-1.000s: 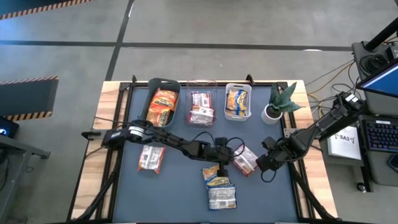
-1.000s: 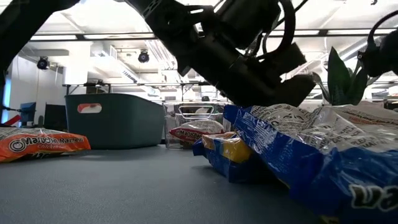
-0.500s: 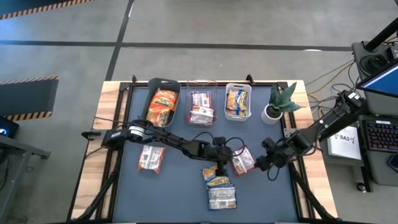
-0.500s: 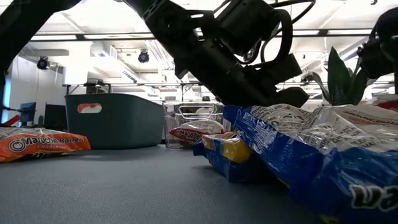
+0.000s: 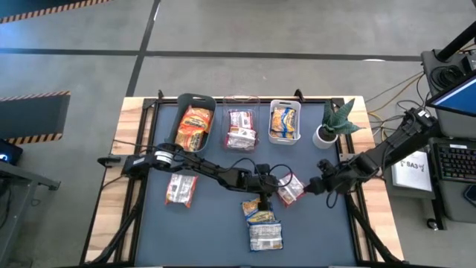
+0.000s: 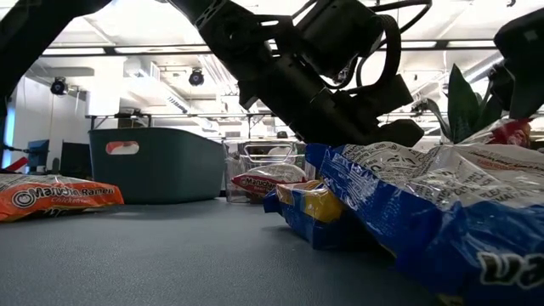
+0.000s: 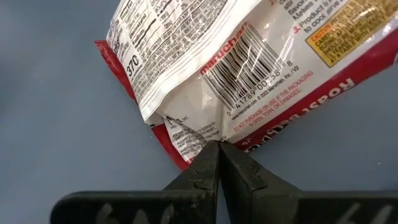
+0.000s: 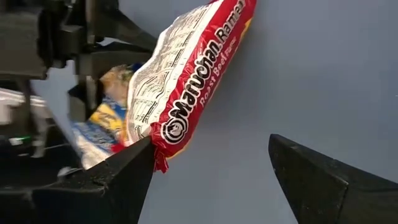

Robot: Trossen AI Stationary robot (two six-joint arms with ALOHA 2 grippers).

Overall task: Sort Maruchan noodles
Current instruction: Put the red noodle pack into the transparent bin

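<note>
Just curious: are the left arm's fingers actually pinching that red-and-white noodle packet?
Touching. In the left wrist view the shut fingers clamp the red-and-white plastic packet's edge.

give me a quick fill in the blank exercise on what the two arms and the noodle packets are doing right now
1. The left gripper is shut on the edge of a red-and-white packet whose label reads Roast ____.
2. The right gripper stands ____, one of its fingers by that packet.
3. Orange packets lie in the ____ bin.
4. Beside the white bin stands a potted ____.

Missing words: Beef; open; teal; plant
</note>
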